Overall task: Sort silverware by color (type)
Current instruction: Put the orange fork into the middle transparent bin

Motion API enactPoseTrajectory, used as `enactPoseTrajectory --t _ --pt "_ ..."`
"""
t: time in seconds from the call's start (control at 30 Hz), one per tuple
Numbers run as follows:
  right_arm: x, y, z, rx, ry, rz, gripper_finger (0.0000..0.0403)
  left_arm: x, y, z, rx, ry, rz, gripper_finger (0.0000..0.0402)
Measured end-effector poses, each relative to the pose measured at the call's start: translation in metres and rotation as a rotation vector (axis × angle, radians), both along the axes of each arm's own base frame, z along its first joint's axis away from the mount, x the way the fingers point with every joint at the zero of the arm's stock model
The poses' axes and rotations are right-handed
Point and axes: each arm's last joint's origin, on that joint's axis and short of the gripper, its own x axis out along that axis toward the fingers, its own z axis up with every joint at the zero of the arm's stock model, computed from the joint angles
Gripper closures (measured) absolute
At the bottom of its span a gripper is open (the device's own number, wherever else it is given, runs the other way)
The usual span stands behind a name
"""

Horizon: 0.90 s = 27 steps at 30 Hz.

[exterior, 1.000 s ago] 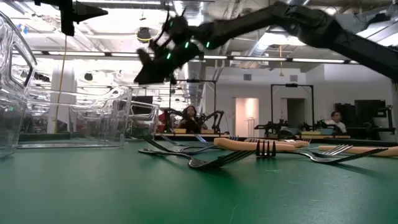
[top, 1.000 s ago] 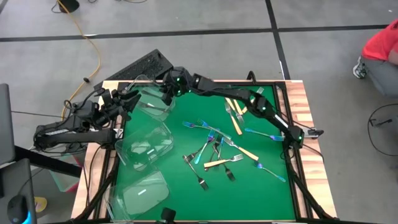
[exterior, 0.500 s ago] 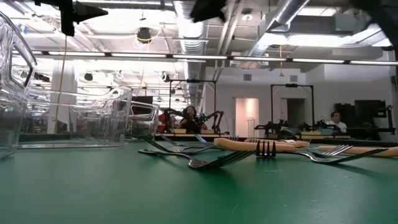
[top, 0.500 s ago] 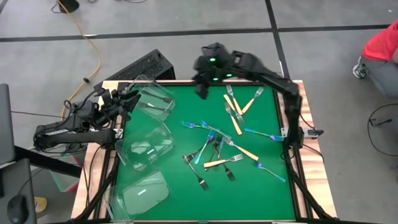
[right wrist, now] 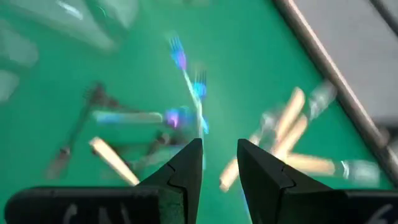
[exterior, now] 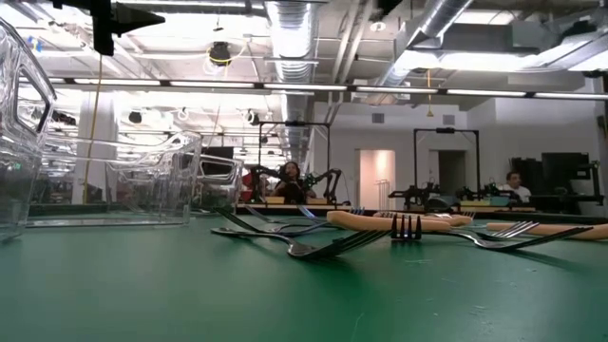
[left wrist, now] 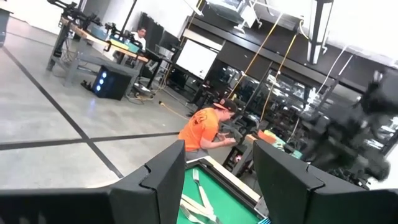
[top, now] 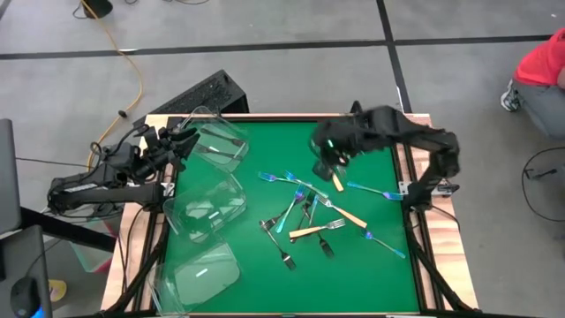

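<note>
Across the green mat [top: 265,141] at frame centre lay the scattered forks [top: 305,216]. Above the upper right, the right gripper [right wrist: 219,163] hung empty, fingers parted. Each fork looked light, stiff, slippery; best pinched mid-handle.

High view: overhead, straight down on the table [top: 265,141]. Low view: table-level, facing the room. Right wrist view: looking down past its end effector [right wrist: 219,163]; all share the forks [top: 305,216].
</note>
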Motion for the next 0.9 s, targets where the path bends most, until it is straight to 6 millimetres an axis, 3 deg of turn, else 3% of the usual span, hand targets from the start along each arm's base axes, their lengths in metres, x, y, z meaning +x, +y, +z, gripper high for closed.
enactPoseTrajectory --t 0.23,0.4,0.67,0.9 --pt "-0.046 0.017 -0.076 0.018 0.102 -0.279 0.0276 0.0 0.0 0.0 -0.002 0.001 0.0 0.023" --pt "-0.068 0.014 -0.138 0.078 0.125 -0.424 0.0276 0.0 0.0 0.0 -0.006 -0.001 -0.001 0.023" --pt "-0.074 -0.006 -0.218 0.274 0.039 -0.457 0.0252 0.0 0.0 -0.003 -0.013 0.027 -0.001 0.023" --pt "-0.066 -0.039 -0.257 0.256 0.009 -0.426 0.0185 0.001 0.0 -0.005 -0.021 0.042 -0.001 0.023"
